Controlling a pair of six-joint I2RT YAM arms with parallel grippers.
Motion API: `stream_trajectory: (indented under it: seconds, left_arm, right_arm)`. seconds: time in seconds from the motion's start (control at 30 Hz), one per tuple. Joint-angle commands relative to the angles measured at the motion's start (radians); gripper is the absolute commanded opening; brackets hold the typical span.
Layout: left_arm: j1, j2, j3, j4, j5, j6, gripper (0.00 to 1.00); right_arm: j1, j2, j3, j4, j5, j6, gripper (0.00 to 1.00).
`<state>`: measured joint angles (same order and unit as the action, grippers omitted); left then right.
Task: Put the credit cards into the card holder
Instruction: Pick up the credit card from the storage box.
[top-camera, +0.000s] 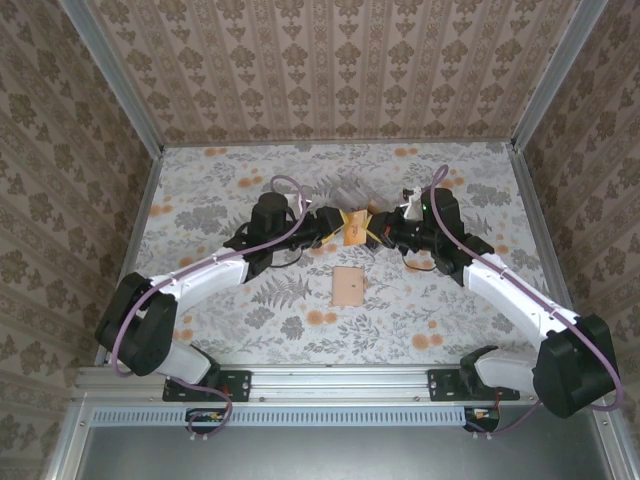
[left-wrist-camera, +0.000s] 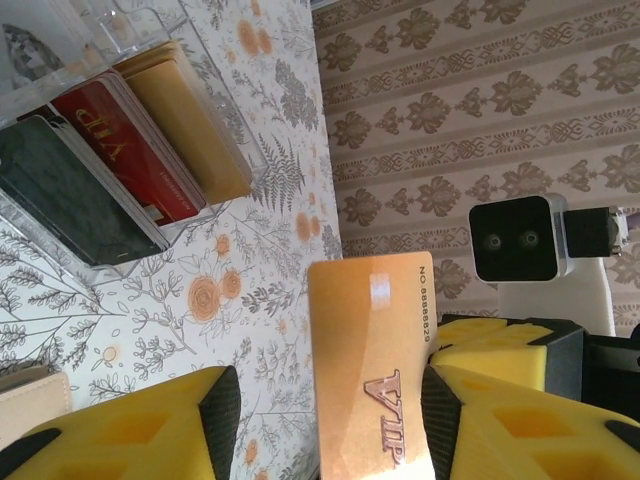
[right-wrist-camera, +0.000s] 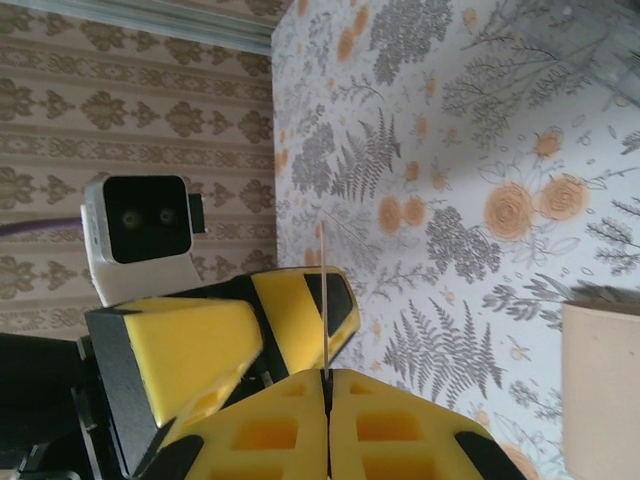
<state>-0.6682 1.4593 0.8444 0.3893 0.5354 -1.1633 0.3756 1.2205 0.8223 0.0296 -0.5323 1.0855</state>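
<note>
Right gripper (right-wrist-camera: 328, 372): clamped shut on the thin orange-yellow plastic credit card (left-wrist-camera: 370, 330).
Left gripper (left-wrist-camera: 330, 400): held half open around it, nothing gripped.
Clear acrylic card holder (left-wrist-camera: 140, 25): seen at ten o'clock of that card in the left wrist view, red card (left-wrist-camera: 130, 150) slotted inside.

Bright, even diffuse light; only faint shadows on counter (top-camera: 200, 190). Small glare patch on orange card (left-wrist-camera: 370, 350). Focus sharp throughout.

damask walls (top-camera: 330, 60), floral tabletop (top-camera: 230, 180)
</note>
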Motion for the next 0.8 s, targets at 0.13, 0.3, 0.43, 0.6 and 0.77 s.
stream_trajectory:
  seconds: [0.13,0.3,0.43,0.6,0.77]
  left_arm:
    - [-0.008,0.031,-0.001,0.077,0.027,-0.032,0.53]
    - [-0.004,0.039,0.005,0.089,0.040,-0.051,0.41]
    - [0.008,0.027,-0.005,0.115,0.043,-0.077,0.29]
    - [0.021,0.021,-0.006,0.089,0.050,-0.094,0.10]
    - [0.032,0.020,-0.028,0.109,0.045,-0.141,0.00]
  right_arm:
    - [0.005,0.028,-0.014,0.092,-0.029,0.061,0.08]
    - [0.005,0.037,-0.026,0.081,-0.022,0.082,0.10]
    - [0.005,0.053,-0.033,0.079,-0.021,0.098,0.12]
    - [0.005,0.079,-0.034,0.138,-0.050,0.129,0.13]
    - [0.005,0.086,-0.034,0.179,-0.084,0.138,0.20]
